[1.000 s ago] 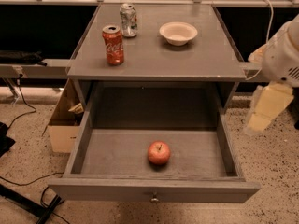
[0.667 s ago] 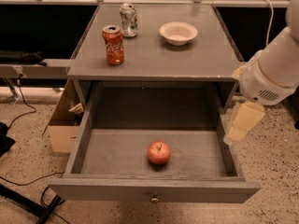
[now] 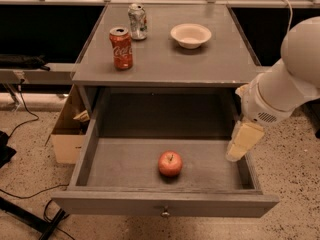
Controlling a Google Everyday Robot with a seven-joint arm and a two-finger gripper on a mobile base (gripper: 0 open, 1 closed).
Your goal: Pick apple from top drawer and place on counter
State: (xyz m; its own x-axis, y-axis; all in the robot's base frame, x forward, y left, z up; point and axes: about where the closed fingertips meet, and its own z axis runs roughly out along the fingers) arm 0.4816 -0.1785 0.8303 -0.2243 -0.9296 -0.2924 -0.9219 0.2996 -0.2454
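— So, where is the apple (image 3: 170, 164)?

— It sits on the floor of the top drawer (image 3: 125, 156), a little right of the middle and close to the front panel. It is red, stem up, and nothing touches it.

— And the drawer itself?

— It is pulled far out from the grey cabinet, with its small round knob (image 3: 164, 213) at the centre of the front panel. The apple is the only thing I can see lying in it.

— Where is the gripper (image 3: 244, 143)?

— It hangs at the drawer's right side, just by the right wall, pointing down and slightly inward. It is to the right of the apple and apart from it. Whether it is open or closed I cannot tell. It carries nothing that I can make out. The white arm (image 3: 285, 84) behind it comes in from the right edge of the view.

— What is on the counter (image 3: 170, 64)?

— A red Coca-Cola can (image 3: 121, 48) stands upright towards the left. A dented silver can (image 3: 136, 21) stands just behind it, about halfway back. A white bowl (image 3: 190, 35) rests to the right of both cans.

— Anything around the cabinet?

— A cardboard box (image 3: 65, 136) sits on the speckled floor against its left side, and dark cables (image 3: 27, 191) trail across the floor further left.
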